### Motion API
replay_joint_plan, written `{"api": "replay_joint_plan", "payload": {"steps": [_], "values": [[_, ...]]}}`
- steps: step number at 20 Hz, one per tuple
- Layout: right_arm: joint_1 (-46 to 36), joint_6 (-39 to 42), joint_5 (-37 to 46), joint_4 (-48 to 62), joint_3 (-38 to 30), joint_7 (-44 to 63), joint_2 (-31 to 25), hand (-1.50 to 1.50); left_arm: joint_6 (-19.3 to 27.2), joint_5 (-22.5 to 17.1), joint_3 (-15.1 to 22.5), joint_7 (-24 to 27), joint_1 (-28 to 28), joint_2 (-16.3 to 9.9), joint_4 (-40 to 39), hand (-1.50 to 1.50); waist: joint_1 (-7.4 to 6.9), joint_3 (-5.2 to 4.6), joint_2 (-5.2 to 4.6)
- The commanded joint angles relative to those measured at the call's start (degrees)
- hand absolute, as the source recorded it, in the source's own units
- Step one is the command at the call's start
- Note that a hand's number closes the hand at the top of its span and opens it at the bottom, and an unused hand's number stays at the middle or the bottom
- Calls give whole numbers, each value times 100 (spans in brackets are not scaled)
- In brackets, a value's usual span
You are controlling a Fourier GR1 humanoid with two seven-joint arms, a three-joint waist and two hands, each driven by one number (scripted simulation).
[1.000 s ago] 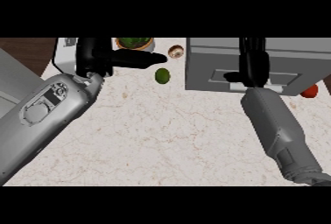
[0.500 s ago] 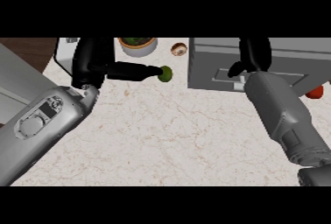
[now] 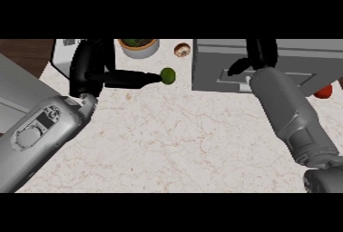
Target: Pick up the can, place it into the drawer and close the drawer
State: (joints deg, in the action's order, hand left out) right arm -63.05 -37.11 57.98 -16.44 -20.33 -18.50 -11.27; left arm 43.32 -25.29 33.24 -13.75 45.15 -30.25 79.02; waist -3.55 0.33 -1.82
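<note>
Drawer [image 3: 268, 68] grey, boxy — right hand [image 3: 258, 56] on it, grip unclear; left hand [image 3: 100, 68] open, fingers straight.

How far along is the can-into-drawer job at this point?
Probably near the end. No can shows on the counter, so it seems already stowed. The right hand is on the grey drawer unit; closing is apparently under way or left. The left hand holds nothing.

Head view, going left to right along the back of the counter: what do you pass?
Left hand → potted plant → green fruit → small brown round object → grey drawer unit → right hand → red object at the right edge.
</note>
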Motion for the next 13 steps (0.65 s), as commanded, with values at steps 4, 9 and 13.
{"api": "replay_joint_plan", "payload": {"steps": [4, 9, 13], "values": [[-612, 446, -1206, -279, -939, -457, 403, -150, 20, 47, -69, 76, -331, -13, 126, -150, -28, -17, 91], [-633, 847, -1951, -265, -1554, -671, 541, -150, -168, -18, -242, 30, -484, -245, 296, -150, -16, -20, 91], [-747, 970, -2083, -218, -1598, -758, 556, -150, -121, 115, -297, 130, -676, -114, 363, -150, 101, -27, 115]]}}
